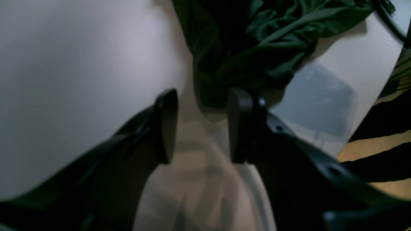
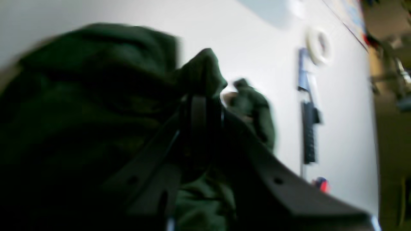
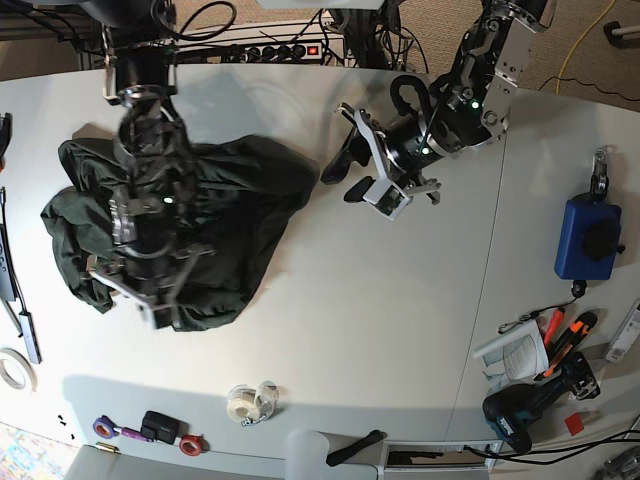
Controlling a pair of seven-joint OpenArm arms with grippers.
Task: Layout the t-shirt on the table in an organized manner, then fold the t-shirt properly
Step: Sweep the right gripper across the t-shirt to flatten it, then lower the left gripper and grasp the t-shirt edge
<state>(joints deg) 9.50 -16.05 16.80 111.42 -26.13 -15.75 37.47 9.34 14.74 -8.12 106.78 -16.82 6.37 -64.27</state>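
The dark green t-shirt (image 3: 240, 190) lies crumpled in a heap on the left half of the white table (image 3: 380, 320). My right gripper (image 3: 152, 300) is raised above the heap's front part. In the right wrist view its fingers (image 2: 199, 122) are shut on a bunched fold of the t-shirt (image 2: 96, 80). My left gripper (image 3: 342, 180) hovers just right of the heap's right edge. Its fingers (image 1: 165, 125) stand open with nothing between them, and the t-shirt (image 1: 257, 41) lies just ahead of the tips.
A blue pouch (image 3: 585, 238) sits at the right edge. Hand tools and a drill (image 3: 540, 390) lie at the front right. A tape roll (image 3: 250, 400) rests near the front edge. Long tools (image 3: 12, 290) and a white tape ring (image 2: 318, 45) line the left edge.
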